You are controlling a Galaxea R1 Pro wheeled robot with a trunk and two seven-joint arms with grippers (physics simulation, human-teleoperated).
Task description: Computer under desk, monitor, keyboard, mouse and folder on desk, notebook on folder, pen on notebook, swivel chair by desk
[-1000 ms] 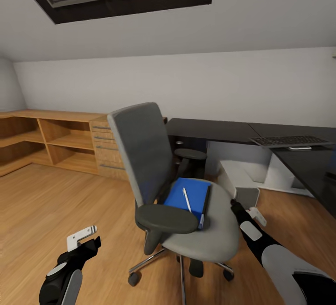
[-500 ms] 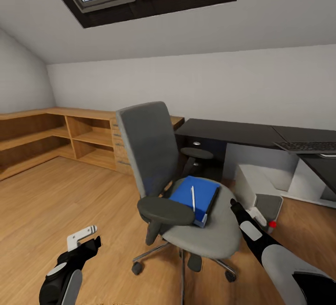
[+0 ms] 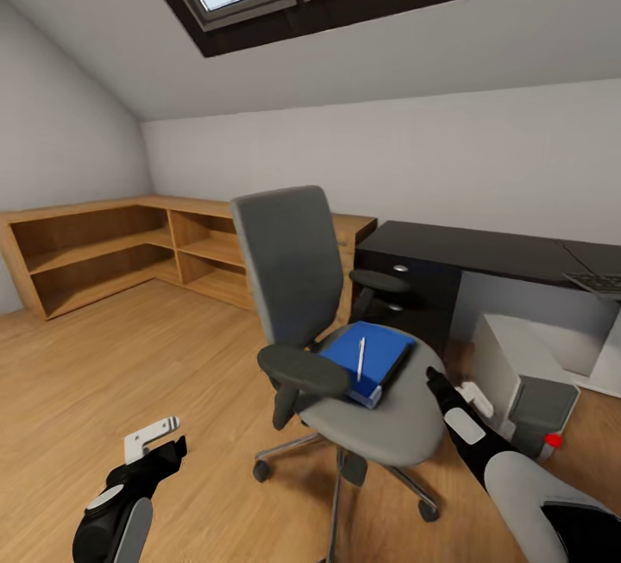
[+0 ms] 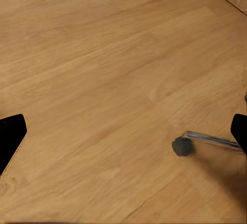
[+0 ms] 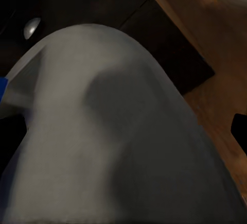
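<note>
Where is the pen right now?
In the head view, the pen lies on top of the blue folder on the swivel chair seat, left of the desk.

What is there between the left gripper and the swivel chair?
In the head view, bare wooden floor lies between the left gripper and the swivel chair; nothing stands on that stretch.

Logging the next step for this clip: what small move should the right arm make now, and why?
Probably ease the right tool in over the seat toward the blue folder. The folder lies on the swivel chair with the pen on top, and the tool sits at the seat's edge, short of it.
</note>
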